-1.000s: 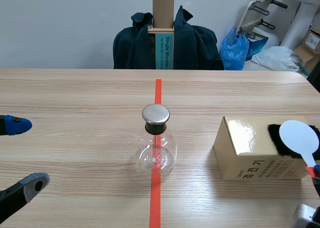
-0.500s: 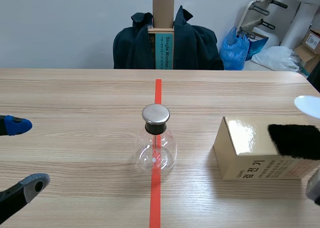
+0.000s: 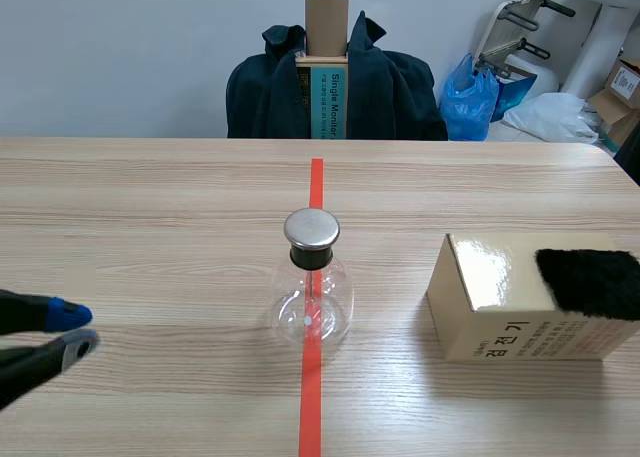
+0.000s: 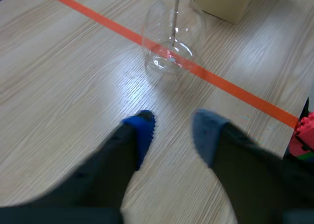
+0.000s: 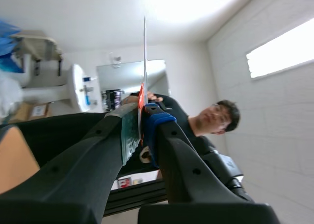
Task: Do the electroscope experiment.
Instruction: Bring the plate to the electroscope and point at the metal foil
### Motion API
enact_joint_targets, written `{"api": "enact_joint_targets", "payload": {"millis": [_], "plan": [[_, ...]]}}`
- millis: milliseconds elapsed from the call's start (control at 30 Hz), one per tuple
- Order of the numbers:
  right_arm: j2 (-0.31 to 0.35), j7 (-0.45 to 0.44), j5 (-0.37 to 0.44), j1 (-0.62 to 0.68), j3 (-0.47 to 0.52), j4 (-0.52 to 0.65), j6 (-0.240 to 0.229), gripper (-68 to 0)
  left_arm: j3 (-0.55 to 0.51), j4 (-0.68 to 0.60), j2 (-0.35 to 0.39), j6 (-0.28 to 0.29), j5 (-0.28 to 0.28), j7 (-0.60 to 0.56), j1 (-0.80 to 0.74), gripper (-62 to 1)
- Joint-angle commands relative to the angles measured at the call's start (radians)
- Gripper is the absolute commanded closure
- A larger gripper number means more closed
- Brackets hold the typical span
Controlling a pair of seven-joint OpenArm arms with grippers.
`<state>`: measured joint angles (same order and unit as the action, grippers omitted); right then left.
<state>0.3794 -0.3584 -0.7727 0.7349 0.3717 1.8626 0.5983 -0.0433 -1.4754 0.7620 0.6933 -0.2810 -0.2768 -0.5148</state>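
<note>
The electroscope flask [image 3: 312,282] stands on the tape line [image 3: 316,192], cap up to meet a charged thing. The left gripper [image 3: 72,330] sits at its nine o'clock, fingers narrowly parted and empty. The right gripper [image 5: 142,123] clamps what seems a thin white paddle [image 5: 144,57], held aloft, likely to keep its charge.

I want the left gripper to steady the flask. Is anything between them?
Nothing visible does. Only bare table lies between the open left gripper and the flask; the box stands beyond the flask, out of the way.
</note>
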Motion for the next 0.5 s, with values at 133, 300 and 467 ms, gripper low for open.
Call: {"api": "enact_joint_targets", "payload": {"millis": [133,300,467], "plan": [[0.011,0.005,0.029,-0.003,0.045,0.085,0.014,-0.8,0.190,0.158,-0.034,0.003,-0.010,-0.022,0.248,-2.0],[0.011,0.005,0.095,-0.003,0.049,0.144,0.014,-0.8,0.336,0.328,-0.111,0.003,0.019,-0.096,0.439,-2.1],[0.011,0.001,0.115,-0.003,0.047,0.180,-0.001,-0.8,0.436,0.459,-0.187,0.003,0.086,-0.153,0.565,-2.1]]}}
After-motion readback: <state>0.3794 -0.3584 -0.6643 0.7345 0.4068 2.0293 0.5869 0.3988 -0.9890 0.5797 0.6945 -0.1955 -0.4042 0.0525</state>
